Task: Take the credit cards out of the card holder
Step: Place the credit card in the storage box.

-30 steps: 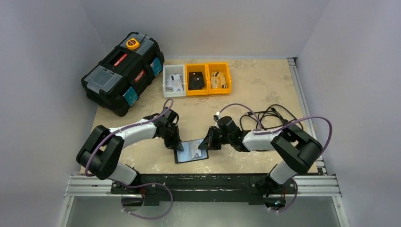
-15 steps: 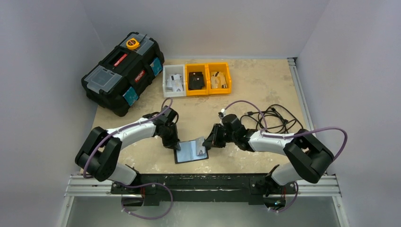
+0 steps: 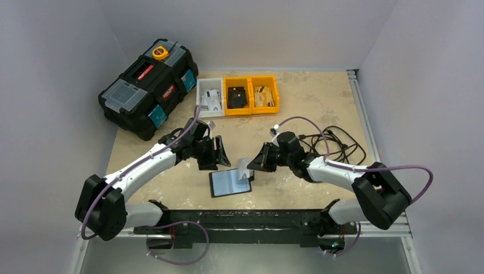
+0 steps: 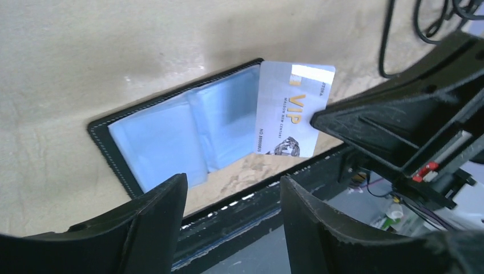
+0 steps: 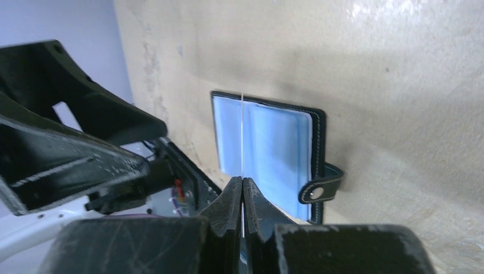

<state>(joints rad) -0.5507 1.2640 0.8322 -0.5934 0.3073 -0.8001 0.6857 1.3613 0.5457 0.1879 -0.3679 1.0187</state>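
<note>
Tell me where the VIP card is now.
Top view, centre near edge: the VIP card is pinched in the right gripper, over the right side of the open card holder.

Card holder (image 3: pixel 230 182), lower centre of the top view: black, white stitching along the edge, pale blue inner pockets.
Credit card (image 4: pixel 291 108): silvery white, gold "VIP" lettering, small dark print.
Table (image 3: pixel 319 103): mottled beige.
Toolbox (image 3: pixel 149 87), upper left: black, grey lid panels, red label, teal side patches, yellow disc on top.
Top centre: white bin (image 3: pixel 199 94), orange bins (image 3: pixel 265 110).
</note>
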